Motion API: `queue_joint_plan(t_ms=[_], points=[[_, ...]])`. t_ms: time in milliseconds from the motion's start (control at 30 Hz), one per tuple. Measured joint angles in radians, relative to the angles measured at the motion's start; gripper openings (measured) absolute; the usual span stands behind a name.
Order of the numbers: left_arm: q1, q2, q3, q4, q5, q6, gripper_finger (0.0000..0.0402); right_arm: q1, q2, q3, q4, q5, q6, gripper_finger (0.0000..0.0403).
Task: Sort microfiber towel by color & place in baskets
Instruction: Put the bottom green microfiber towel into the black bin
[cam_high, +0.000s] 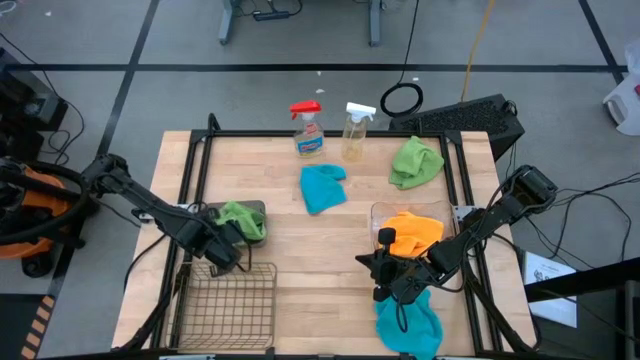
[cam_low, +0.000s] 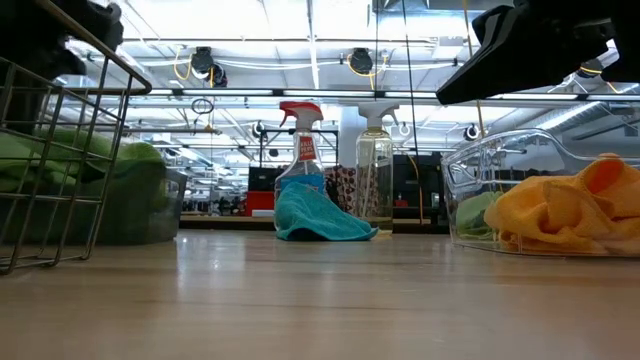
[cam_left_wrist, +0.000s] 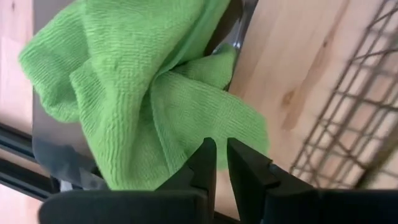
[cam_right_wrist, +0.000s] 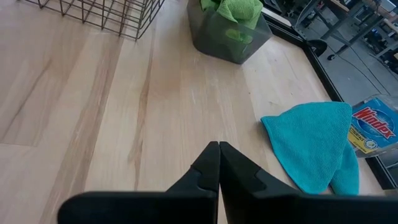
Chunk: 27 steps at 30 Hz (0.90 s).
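Green towel (cam_high: 241, 218) drapes over the smoky grey tub (cam_high: 253, 207), a corner under the slightly open left gripper (cam_left_wrist: 222, 163); orange cloth (cam_high: 414, 231) fills the clear tub (cam_high: 378, 215), the wire basket (cam_high: 228, 303) is bare. Right gripper (cam_right_wrist: 219, 163), fingers together, partly hides one teal towel (cam_high: 408, 322); another teal towel (cam_high: 322, 187) and a second green towel (cam_high: 416, 162) lie loose on the table.

Right arm hides part of the lower teal towel (cam_high: 408, 322)
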Motion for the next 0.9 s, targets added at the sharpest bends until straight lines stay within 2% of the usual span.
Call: queue_joint_plan(t_ms=[233,500,600,900], points=[[0.0,-0.05,0.004,-0.005,0.012,-0.139,0.0103,0.0,0.0,0.0,0.0,0.0,0.0,0.0],[0.0,-0.049,-0.009,0.022,0.049,-0.399,0.017,0.0,0.0,0.0,-0.001,0.0,0.0,0.0],[0.0,-0.046,-0.009,0.022,0.05,-0.449,0.0179,0.0,0.0,0.0,-0.001,0.0,0.0,0.0],[0.0,0.007,-0.01,0.046,0.07,-0.471,0.0181,0.0,0.0,0.0,-0.002,0.0,0.0,0.0]])
